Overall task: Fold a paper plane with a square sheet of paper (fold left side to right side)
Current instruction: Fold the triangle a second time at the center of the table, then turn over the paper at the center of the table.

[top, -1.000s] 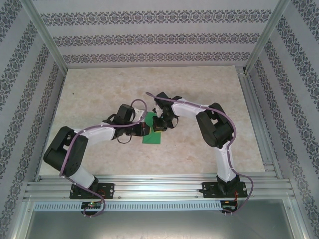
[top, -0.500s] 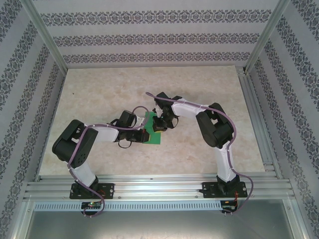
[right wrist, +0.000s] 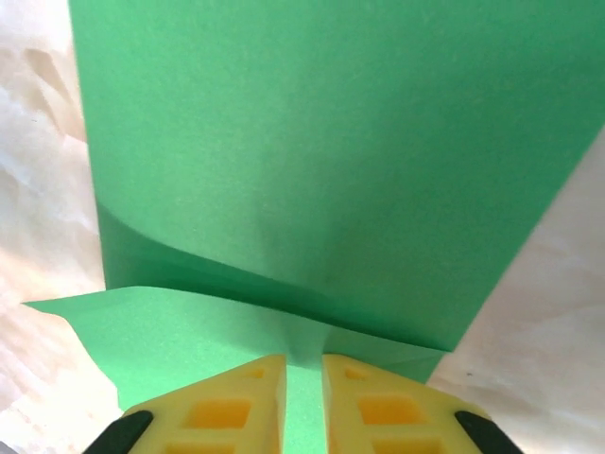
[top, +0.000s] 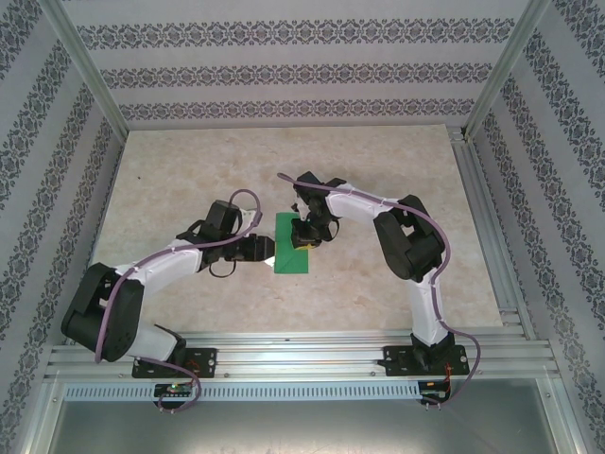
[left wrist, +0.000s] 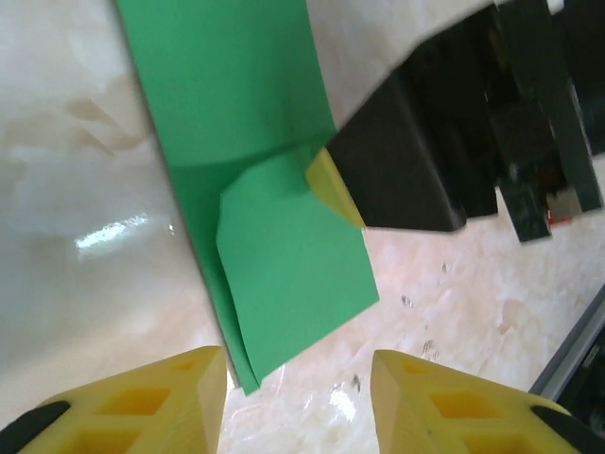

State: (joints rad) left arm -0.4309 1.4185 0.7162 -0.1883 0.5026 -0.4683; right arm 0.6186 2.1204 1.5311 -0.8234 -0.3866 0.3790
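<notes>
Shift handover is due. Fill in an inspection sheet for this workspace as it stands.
Surface: pale marbled table, glossy.
Job's things: green paper lies mid-table as a tall strip, with a flap folded over at one end.
Clutter: nothing seen.
Grippers: left gripper is open, with the paper's corner in front of it, not held. Right gripper is at the paper's edge with its fingers nearly together; grip unclear.
Cables: a purple cable runs along each arm, off the paper.
Surroundings: patterned walls, aluminium frame.
</notes>
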